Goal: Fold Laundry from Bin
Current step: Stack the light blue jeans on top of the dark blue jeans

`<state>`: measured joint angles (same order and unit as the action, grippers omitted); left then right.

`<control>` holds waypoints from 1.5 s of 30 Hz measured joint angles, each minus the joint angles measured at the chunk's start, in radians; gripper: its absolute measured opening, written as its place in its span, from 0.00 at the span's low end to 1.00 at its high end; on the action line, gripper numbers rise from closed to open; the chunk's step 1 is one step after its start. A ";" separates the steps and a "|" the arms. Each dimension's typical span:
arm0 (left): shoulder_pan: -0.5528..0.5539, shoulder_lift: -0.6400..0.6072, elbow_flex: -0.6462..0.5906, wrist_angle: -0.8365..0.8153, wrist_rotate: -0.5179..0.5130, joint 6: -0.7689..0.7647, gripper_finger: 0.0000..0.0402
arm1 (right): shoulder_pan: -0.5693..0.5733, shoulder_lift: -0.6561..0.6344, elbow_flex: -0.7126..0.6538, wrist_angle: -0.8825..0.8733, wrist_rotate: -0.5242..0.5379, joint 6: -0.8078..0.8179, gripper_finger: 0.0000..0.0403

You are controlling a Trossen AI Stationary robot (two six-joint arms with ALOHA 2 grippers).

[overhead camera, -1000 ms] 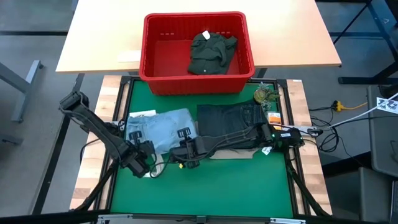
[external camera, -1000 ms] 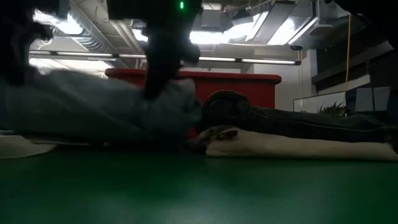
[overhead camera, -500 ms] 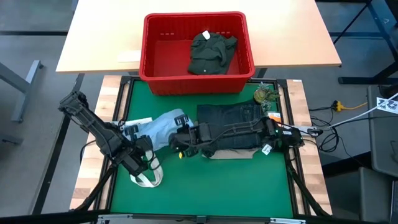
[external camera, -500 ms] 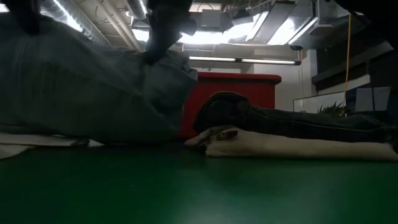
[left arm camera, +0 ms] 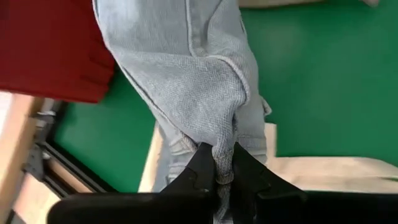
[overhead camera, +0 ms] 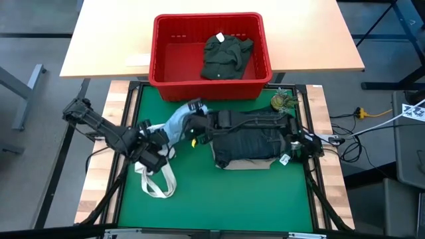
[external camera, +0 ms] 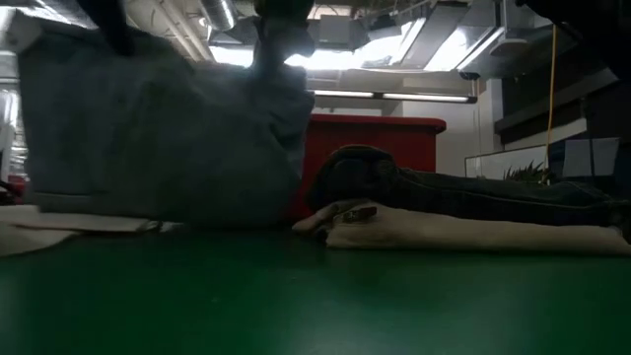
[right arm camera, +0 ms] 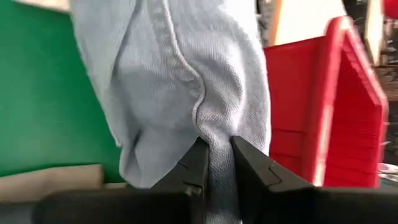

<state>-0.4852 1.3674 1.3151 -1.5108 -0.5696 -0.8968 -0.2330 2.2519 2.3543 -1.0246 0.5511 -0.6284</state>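
Both arms are lifting the soft light blue denim jeans [overhead camera: 178,127] off the green mat [overhead camera: 226,199], and the step in hand looks like spreading them for a fold. To do it well, the two grips should probably travel at the same height and pull apart evenly, so the cloth hangs flat rather than twisted, and clear of the white tote bag with looped straps [overhead camera: 156,182] lying near the left arm.

The left gripper [left arm camera: 217,167] is pinching a bunched edge of the jeans, fingers pressed almost together on the fabric. The right gripper [right arm camera: 214,158] is nipping a thicker fold, fingers slightly parted by the cloth, close to the large red plastic crate [overhead camera: 163,83] at the far side. In the crate, a dark olive-green garment [overhead camera: 226,54] is waiting. To the right, dark navy jeans [overhead camera: 255,133] are lying folded on a beige piece [external camera: 463,235].
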 joint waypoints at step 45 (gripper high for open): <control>0.609 0.074 0.000 1.059 0.075 1.072 0.03 | -0.268 -0.309 0.000 -0.441 0.128 0.055 0.11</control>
<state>0.1240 1.4418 1.3148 -0.4521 -0.4951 0.1754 -0.5011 1.9430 2.3543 -1.4655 0.6790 -0.5734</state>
